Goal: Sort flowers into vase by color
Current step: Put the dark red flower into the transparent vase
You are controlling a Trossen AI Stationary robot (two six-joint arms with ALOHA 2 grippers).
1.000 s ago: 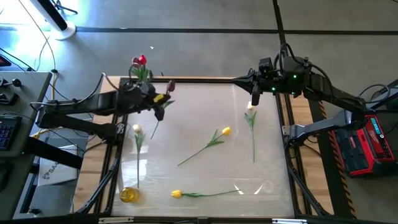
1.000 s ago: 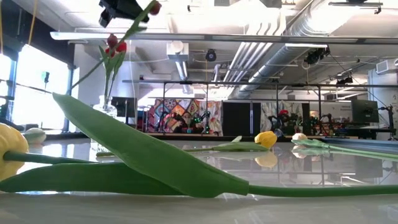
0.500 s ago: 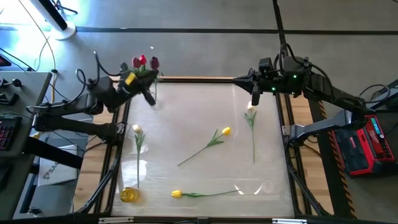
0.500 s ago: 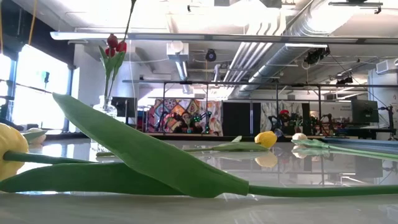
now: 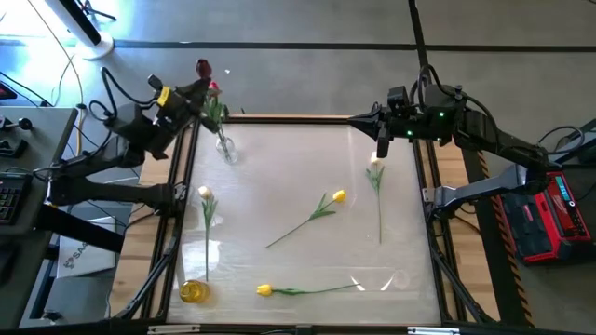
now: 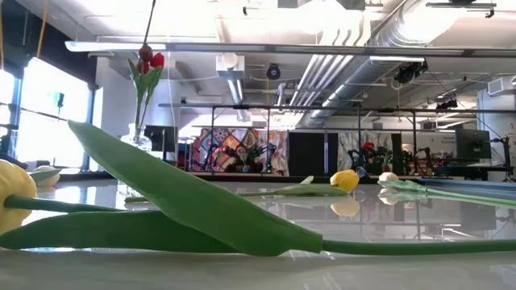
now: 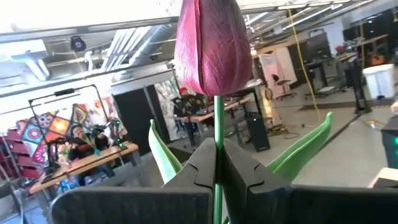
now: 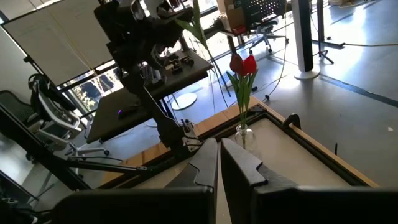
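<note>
My left gripper [image 5: 191, 91] is raised over the table's far left corner, shut on a dark maroon tulip [image 7: 211, 43] whose head stands above the fingers. Its stem [image 6: 150, 20] hangs down beside two red tulips [image 6: 151, 58] that stand in a glass vase [image 5: 226, 149]. My right gripper [image 5: 357, 118] hovers shut and empty over the far right. On the table lie a cream tulip [image 5: 204, 192], a yellow tulip [image 5: 337, 196], another yellow one [image 5: 264, 290] and a cream one [image 5: 375, 160]. My left gripper pinches the maroon tulip's stem [image 7: 217, 134] just under the head, between its two fingers. The fingers point about level, away from the table, and lie across the stem. The tulip is lifted clear and nearly upright, head up, with the rest of the stem hanging below the fingers.
A small yellow round thing [image 5: 193, 291] sits near the table's near left corner. A black frame [image 5: 279, 118] borders the table. The far part of the glossy tabletop is free room.
My left gripper has risen and drawn back toward the table's far left corner, rolling as it went, still shut on the maroon tulip. The tulip has swung from slanting over the table to nearly upright, and its head now stands beyond the red tulips in the vase.
</note>
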